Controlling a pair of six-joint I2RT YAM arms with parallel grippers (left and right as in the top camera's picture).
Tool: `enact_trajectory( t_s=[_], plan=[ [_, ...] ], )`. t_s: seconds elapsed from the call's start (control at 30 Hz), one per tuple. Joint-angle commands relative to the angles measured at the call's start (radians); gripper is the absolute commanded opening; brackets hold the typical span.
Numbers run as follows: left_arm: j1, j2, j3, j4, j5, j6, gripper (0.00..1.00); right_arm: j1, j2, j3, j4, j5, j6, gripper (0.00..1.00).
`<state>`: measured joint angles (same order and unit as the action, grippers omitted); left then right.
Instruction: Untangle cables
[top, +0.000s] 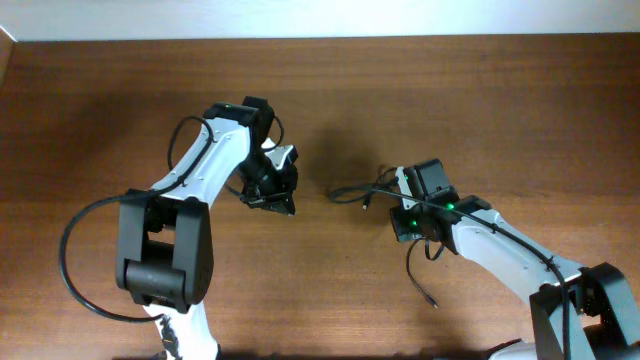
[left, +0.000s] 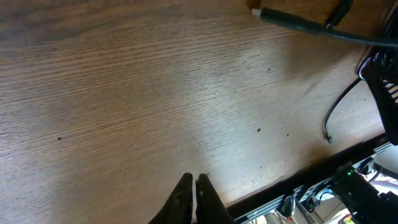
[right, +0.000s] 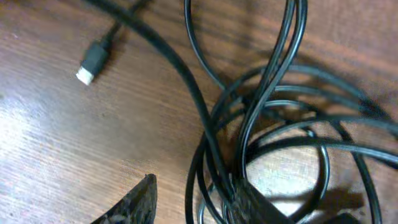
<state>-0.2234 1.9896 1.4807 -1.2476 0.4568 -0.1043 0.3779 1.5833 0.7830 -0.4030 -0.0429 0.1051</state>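
Right gripper (right: 196, 190) stands parted around the cables (right: 267, 134). The tangled loops lie between its fingers, against one finger and clear of the other, so nothing is clamped yet; it looks set to pinch a strand. One plug (right: 93, 62) trails free on the table (right: 50, 143). Left gripper (left: 194, 182) is clenched and empty, low over the wood and well apart, probably waiting to take an opposite end.

left gripper (left: 194, 185): jaws pressed together; angled down | right gripper (right: 194, 186): jaws parted; angled down
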Motion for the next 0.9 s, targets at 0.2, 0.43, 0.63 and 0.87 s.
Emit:
enact_trajectory(
  t_s=[0.2,0.43,0.63,0.87],
  plan=[
    [-0.003,-0.019,-0.012,0.005,0.012,0.016,0.02,0.002,0.013,-0.065,0.009,-0.011,0.05,0.04],
    [-0.003,-0.019,-0.012,0.005,0.232,0.163,0.14,-0.04,-0.159,0.242,-0.222,-0.577,0.189,0.04],
    [-0.037,-0.019,-0.012,-0.034,0.686,0.504,0.26,-0.171,-0.154,0.249,-0.253,-0.692,0.332,0.04],
    [-0.177,-0.019,-0.012,0.079,0.769,0.502,0.39,-0.183,-0.154,0.249,-0.253,-0.713,0.462,0.04]
  ],
)
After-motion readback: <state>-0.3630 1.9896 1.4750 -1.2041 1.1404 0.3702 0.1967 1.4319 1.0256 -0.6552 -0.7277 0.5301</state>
